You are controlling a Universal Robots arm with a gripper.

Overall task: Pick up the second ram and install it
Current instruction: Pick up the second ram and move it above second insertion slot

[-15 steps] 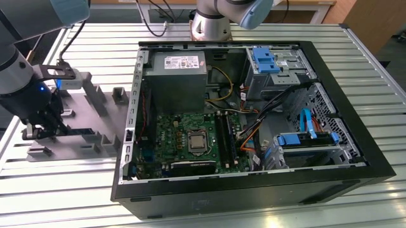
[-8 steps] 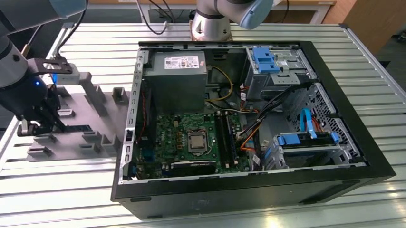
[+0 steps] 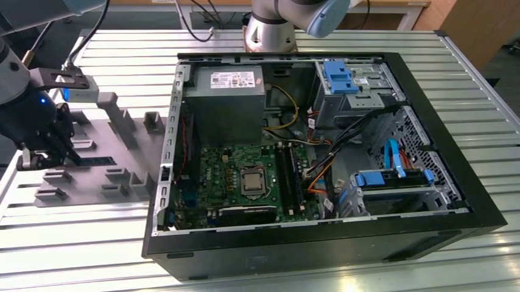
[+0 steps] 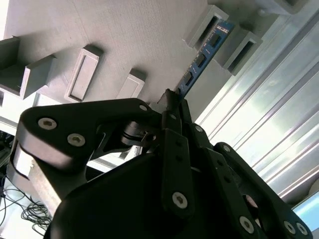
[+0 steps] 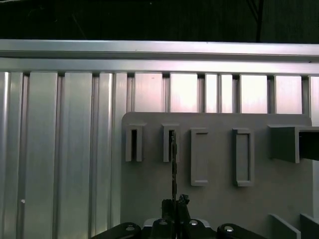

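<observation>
We see one end effector [image 4: 173, 99], its fingers drawn narrow and pinching the near end of the one second ram [image 4: 205, 50]. The ram is held on edge, its far end clear of the four raised slot blocks in a row on the single grey fixture [image 5: 219, 199]. One open computer case [image 3: 325, 246] lies just beside the fixture on the slatted worktop [image 3: 81, 243].

- Long, thin blue-green circuit-board ram stick [image 4: 205, 52]: a row of dark chips along it.
- Matte black metal gripper [image 4: 172, 97]: silvery screw heads dot its links.
- Moulded plastic fixture [image 3: 109, 137]: plain light grey.
- Slatted aluminium table [image 3: 81, 228]: silver, with parallel ribs.
- Black computer case [image 3: 325, 249], at the exterior view's right: green motherboard [image 3: 231, 167], blue drive clips [image 3: 337, 76].
</observation>
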